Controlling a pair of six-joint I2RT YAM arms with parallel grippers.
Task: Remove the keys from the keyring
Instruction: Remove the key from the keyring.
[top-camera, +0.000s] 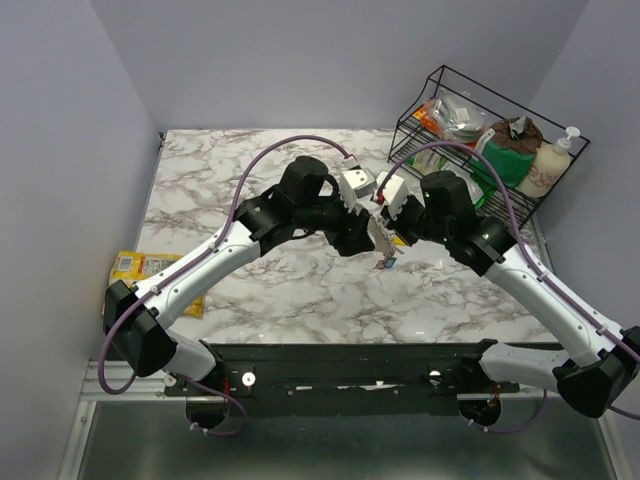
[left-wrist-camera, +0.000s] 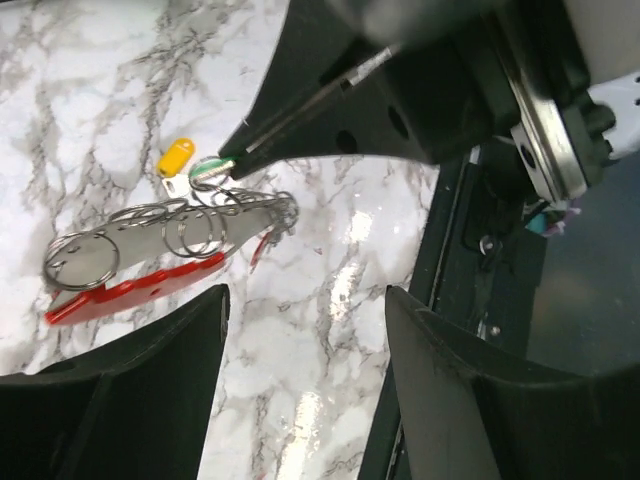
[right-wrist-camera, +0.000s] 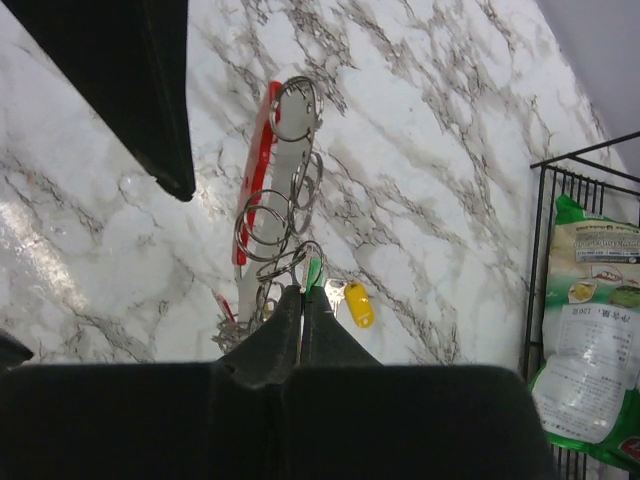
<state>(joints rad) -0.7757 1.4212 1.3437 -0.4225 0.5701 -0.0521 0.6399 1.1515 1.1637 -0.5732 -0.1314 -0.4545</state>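
I had the marble surface (top-camera: 250, 160) filling the top view, with the left arm (top-camera: 200, 270) and right arm (top-camera: 540, 290) reaching in to meet near its middle. A wire rack (top-camera: 442, 70) of packets and a bottle stood at the far right corner, and a yellow snack packet (top-camera: 150, 272) lay at the left edge, well apart from the work.

The left pincer (left-wrist-camera: 305, 300) was spread wide, its two black fingers (left-wrist-camera: 150, 390) empty; the keyring (left-wrist-camera: 150, 240) was just beyond the tip of one finger, not between them. I could not tell whether it rested on the marble or hung above it. Its grey metal blade ran alongside the bright red part, several split rings (left-wrist-camera: 195, 232) threaded over it.

The right pincer (right-wrist-camera: 300, 300) was pressed together, pinching the green key (right-wrist-camera: 313, 272) at the near end of the keyring (right-wrist-camera: 285, 170). From the left wrist the same green tag (left-wrist-camera: 212, 168) showed at those fingertips. The yellow key (left-wrist-camera: 176, 157) was just beside it, also visible from the right wrist (right-wrist-camera: 358, 304). From above, a small blue tag (top-camera: 386, 262) showed below the two pincers.
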